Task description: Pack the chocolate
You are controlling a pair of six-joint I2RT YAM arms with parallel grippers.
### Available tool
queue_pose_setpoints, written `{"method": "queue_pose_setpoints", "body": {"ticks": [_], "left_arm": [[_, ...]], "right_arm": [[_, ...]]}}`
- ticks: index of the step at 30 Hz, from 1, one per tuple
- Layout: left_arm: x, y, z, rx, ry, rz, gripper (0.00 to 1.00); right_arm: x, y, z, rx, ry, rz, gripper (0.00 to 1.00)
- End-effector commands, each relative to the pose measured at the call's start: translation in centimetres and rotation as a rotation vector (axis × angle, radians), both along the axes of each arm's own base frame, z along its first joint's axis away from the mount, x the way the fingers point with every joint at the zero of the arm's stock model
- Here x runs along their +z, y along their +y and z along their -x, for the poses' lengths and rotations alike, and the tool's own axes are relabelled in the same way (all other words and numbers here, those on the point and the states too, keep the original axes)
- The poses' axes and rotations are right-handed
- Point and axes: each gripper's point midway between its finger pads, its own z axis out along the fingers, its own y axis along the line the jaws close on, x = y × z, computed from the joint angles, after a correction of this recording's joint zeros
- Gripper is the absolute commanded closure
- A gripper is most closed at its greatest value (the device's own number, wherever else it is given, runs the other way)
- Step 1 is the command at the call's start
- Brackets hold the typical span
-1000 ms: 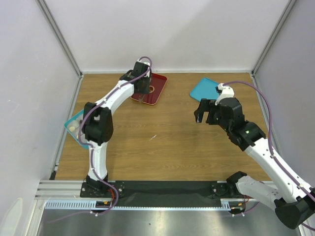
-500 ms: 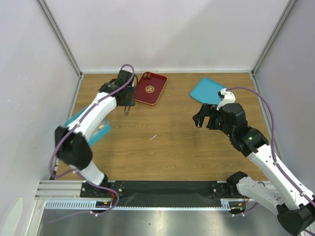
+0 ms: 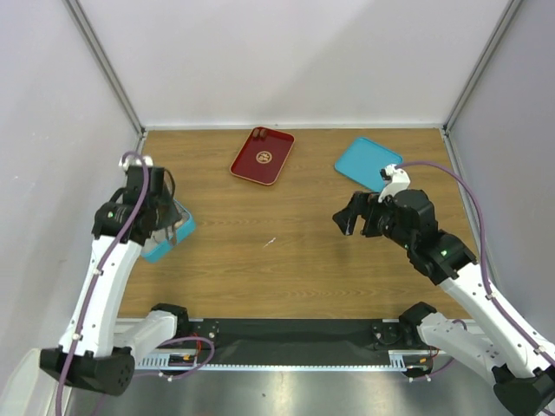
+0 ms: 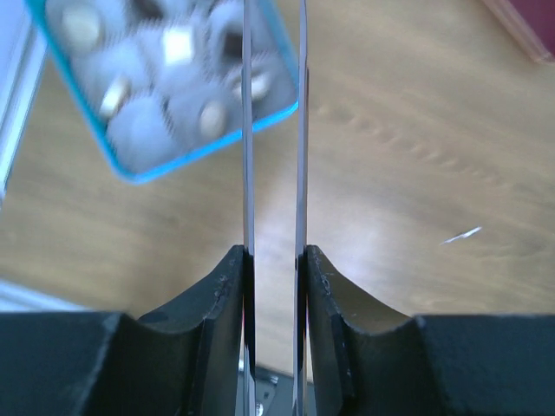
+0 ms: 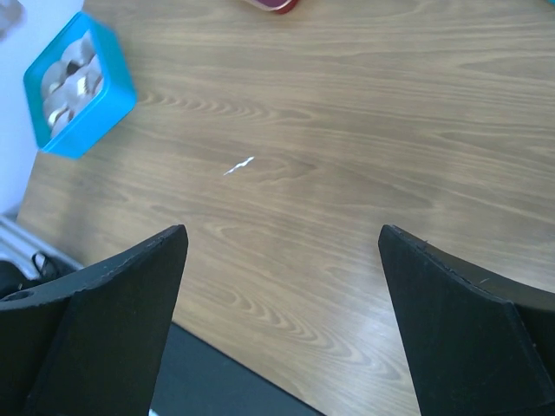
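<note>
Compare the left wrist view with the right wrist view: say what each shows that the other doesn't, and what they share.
Only the left wrist view: the left gripper, its thin blades a narrow gap apart, and a close look at the chocolate pieces, pale ones in paper cups. Only the right wrist view: the right gripper, wide open with nothing between its fingers, and the black strip at the table's near edge. Both: the teal box, the white scrap on the wooden table, and an edge of the red tray.
</note>
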Motion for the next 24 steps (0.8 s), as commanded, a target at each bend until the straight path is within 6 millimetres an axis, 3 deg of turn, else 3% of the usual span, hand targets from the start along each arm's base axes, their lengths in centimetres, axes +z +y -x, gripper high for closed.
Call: {"method": "queue_pose_setpoints", "body": {"ticks": [1,5,13,24], "left_arm": [[-2.5,0.3,2.9,0.048,0.088,0.06,0.68],[-3.2,0.5,4.4,0.084,0.1,0.078,0.69],[-5.6,2.2,8.3,0.174,0.172,0.031,0.67],[-6.6,3.9,9.8,0.266,0.194,-0.029,0.66]], "right_arm": [[2.1,1.2,0.5,0.053,-0.056,-0.041,0.0],[3.4,0.9,0.8,0.043,-0.102,-0.034,0.0],[2.8,0.8,1.6,0.047,-0.119,0.035,0.0],[2.8,1.8,2.8,0.093,-0.139,0.073,0.0]]}}
